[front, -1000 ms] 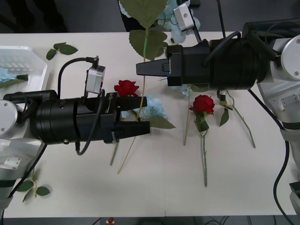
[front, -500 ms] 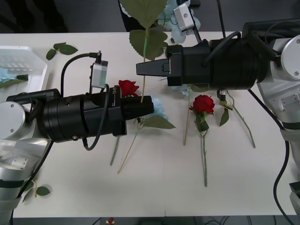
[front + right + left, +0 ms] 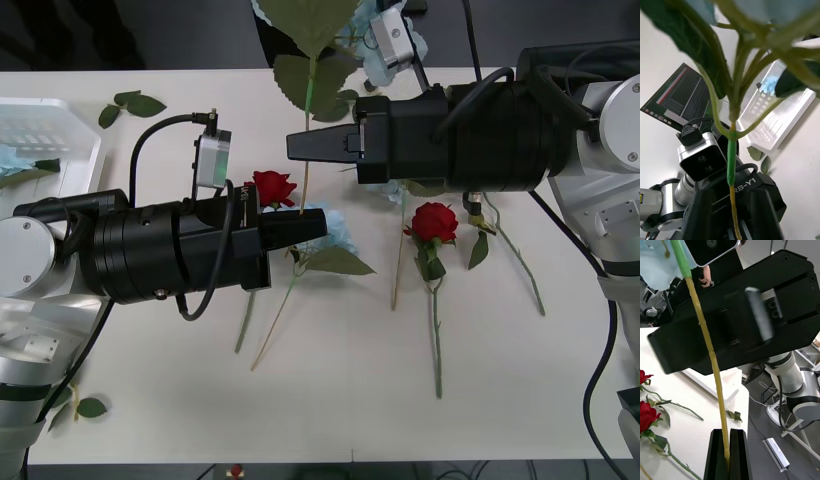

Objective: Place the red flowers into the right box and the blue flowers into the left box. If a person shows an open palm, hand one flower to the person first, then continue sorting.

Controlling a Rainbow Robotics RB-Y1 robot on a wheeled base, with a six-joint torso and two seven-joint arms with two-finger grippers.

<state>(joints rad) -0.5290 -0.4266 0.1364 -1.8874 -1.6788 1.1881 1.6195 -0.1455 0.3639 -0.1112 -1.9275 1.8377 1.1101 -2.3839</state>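
White desk (image 3: pixel 520 400) below, the blue flower's stem (image 3: pixel 705 341) stands nearly upright, head up; left gripper (image 3: pixel 727 453) pinches its lower end. Right gripper (image 3: pixel 300 146): state unclear.

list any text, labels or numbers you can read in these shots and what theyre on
"RB-Y1": white letters on the black body of the left arm, seen from the right wrist camera behind the blue flower's stem.
Lines of text on the dark monitor screen beyond the table: too small to read.
Yellow sticker on the silver arm joint: too small to read.
No other readable text in the front or left wrist view.
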